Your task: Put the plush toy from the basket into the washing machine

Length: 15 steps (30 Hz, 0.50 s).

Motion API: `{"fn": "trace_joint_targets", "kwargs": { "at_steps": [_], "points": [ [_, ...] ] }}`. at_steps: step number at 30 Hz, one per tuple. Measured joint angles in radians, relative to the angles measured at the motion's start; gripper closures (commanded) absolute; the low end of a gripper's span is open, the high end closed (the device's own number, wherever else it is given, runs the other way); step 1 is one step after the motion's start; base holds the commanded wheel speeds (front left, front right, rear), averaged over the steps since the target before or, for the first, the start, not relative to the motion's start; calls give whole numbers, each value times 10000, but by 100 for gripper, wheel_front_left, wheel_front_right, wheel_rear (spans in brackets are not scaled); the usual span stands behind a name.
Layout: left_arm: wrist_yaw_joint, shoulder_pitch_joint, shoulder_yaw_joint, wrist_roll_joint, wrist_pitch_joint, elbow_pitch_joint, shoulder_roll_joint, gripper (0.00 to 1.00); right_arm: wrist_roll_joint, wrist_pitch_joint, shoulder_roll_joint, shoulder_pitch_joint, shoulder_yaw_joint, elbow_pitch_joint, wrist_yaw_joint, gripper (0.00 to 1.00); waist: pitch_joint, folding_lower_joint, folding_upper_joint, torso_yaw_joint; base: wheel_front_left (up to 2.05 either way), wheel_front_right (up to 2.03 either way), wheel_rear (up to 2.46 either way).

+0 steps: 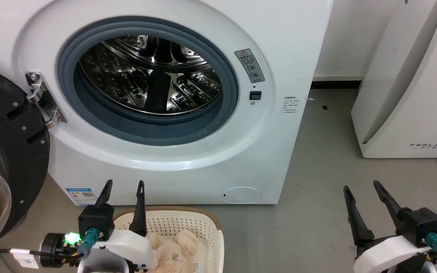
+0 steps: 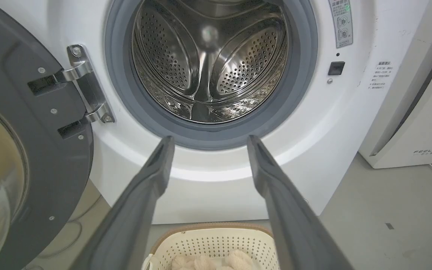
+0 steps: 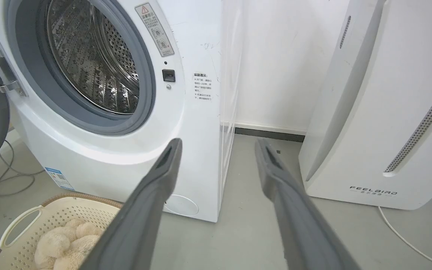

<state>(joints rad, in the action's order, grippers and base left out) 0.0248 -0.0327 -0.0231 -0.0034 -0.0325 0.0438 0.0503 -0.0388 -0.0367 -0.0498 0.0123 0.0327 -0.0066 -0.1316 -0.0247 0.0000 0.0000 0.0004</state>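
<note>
Grey floor; left end effector splayed above basket.

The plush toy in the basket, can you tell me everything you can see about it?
The plush toy is cream-beige, with short fluffy fur and rounded, lumpy limbs; it looks soft. It lies loose down inside the basket, which stands on the floor in front of the washing machine. Its face can't be made out. The left tool hangs over the basket, fingers apart, holding nothing.
</note>
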Motion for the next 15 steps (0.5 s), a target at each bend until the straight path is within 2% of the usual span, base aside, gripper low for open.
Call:
{"fn": "trace_joint_targets", "kwargs": {
  "at_steps": [15],
  "points": [
    [59,-944,-374,27,-311,1666,251,0,-372,-286,0,-234,280,-56,0,0,-550,0,0,-105,0,0,0]
  ]
}}
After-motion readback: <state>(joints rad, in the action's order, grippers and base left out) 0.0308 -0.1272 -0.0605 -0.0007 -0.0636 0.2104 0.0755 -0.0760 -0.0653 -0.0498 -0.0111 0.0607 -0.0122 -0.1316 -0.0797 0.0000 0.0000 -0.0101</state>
